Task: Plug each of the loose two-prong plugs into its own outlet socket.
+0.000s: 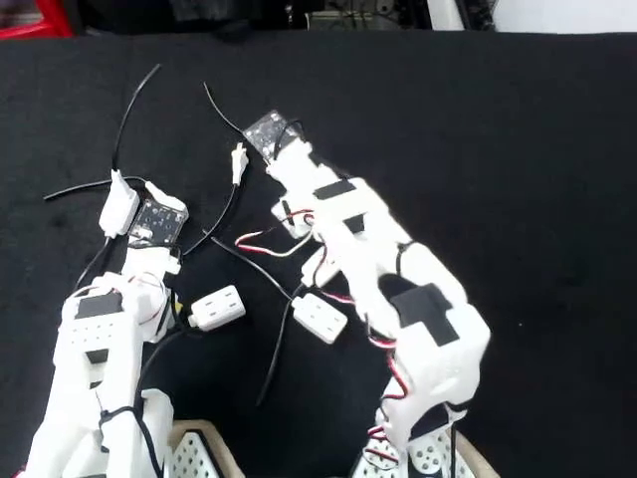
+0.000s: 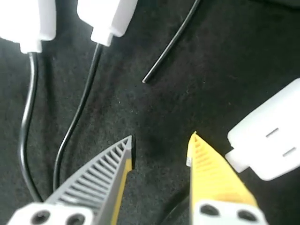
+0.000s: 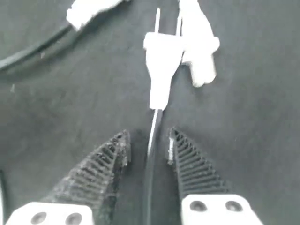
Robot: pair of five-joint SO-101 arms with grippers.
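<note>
A white two-prong plug [image 3: 161, 56] lies on the black cloth with its prongs pointing away from my right gripper [image 3: 147, 134]. That gripper is open, and the plug's black cord [image 3: 152, 140] runs between its fingers. From above, the plug [image 1: 237, 161] is hidden under the right gripper [image 1: 271, 134]. My left gripper [image 2: 161, 140] is open over bare cloth, holding nothing. A white outlet socket [image 2: 267, 136] with two slots lies beside its yellow finger [image 2: 208, 168]. Two more white outlet sockets [image 1: 217, 307] [image 1: 320, 317] lie between the arms.
A second white piece [image 3: 199, 47] lies against the plug. Two white corded bodies [image 2: 28, 21] [image 2: 107, 16] lie beyond the left gripper, with a loose black cord end [image 2: 164, 51] nearby. Black cords [image 1: 129, 110] snake over the far left cloth. The far right is bare cloth [image 1: 537, 179].
</note>
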